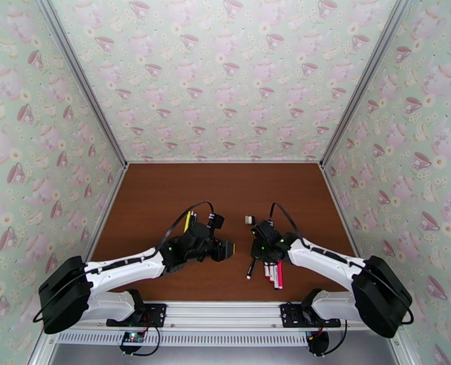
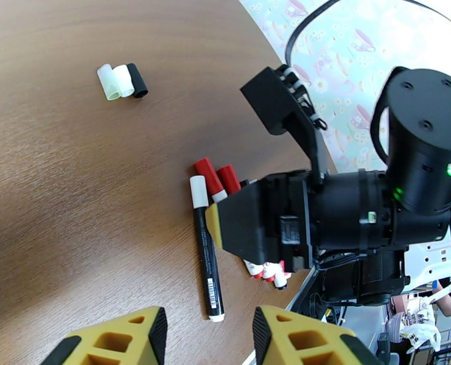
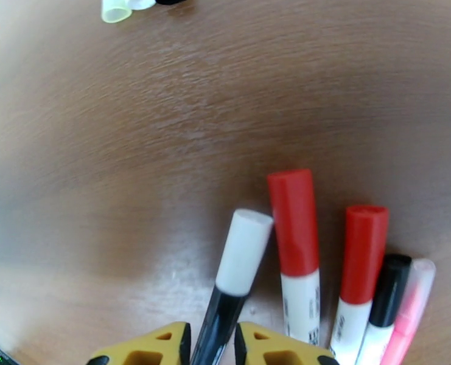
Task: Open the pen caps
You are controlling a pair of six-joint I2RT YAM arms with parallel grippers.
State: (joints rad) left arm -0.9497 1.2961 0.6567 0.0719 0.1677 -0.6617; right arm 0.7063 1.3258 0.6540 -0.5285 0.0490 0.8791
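Several pens (image 3: 298,263) lie side by side near the table's front. Two have red caps (image 3: 293,220), one a black cap (image 3: 391,287), one is pink (image 3: 411,299). A black pen (image 2: 206,263) with a white cap (image 3: 244,250) rests flat on the wood. My right gripper (image 3: 212,345) (image 1: 255,255) stands over it, jaws slightly parted around the barrel. Three loose pen caps (image 2: 122,81), yellowish, white and black, lie together farther back (image 1: 248,219). My left gripper (image 2: 207,336) (image 1: 227,249) is open with nothing between its fingers, just left of the right gripper (image 2: 220,229).
A yellow pen (image 1: 188,221) lies behind the left wrist. Bare brown table (image 1: 225,190) stretches toward the back. Teacup-patterned walls (image 1: 225,86) close in the back and both sides. The two wrists sit close together near the table's middle front.
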